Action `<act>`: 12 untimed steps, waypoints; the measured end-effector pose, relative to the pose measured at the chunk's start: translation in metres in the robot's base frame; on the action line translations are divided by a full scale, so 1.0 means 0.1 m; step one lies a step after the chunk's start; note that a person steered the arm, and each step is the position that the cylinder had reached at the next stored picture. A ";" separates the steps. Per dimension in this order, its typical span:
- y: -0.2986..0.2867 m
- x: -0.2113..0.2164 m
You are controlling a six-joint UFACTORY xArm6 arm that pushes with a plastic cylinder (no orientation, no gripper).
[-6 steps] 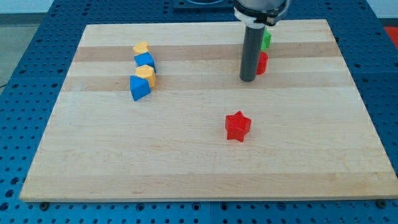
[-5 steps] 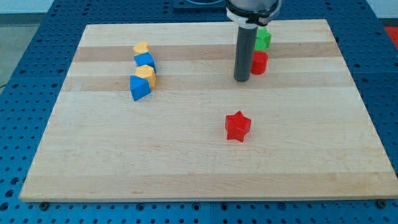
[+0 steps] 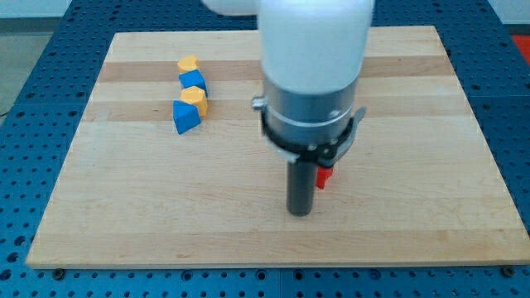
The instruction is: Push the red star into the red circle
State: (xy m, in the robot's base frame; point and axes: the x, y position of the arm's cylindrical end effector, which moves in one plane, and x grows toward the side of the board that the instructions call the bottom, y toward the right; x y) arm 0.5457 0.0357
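A: Resting on the table (image 3: 99, 215) toward the view's bottom: my tip (image 3: 300, 213), at the end of the dark rod (image 3: 300, 189). Jaws spread or pressed together?

B: Cannot tell. Only a straight rod on show, hanging below a grey collar (image 3: 311, 124) and a big white arm body (image 3: 313, 50).

A: And the red star (image 3: 324, 175)?

B: Mostly hidden behind the rod. Just a red sliver peeking out at the rod's right edge, just beside it, a little toward the view's top from my tip. Touching or apart, impossible to say.

A: The red circle?

B: Out of sight, somewhere behind the arm body.

A: Farther out from my tip?

B: Four blocks in a tight line, well apart to the view's upper left. From the top down: a yellow block (image 3: 188, 63), a blue block (image 3: 192, 80), a second yellow block (image 3: 195, 97), then a blue wedge-like block (image 3: 185, 117). Each touching or nearly touching the next.

A: Beyond the table?

B: Blue perforated base (image 3: 25, 99) all around its edges.
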 end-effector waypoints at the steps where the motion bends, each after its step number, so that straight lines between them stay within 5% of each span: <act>1: 0.14 -0.54; 3: 0.21 -1.25; 6: 0.44 -1.00; 9: 0.43 -1.53; 12: 0.44 -1.07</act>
State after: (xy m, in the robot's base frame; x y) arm 0.4386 0.0798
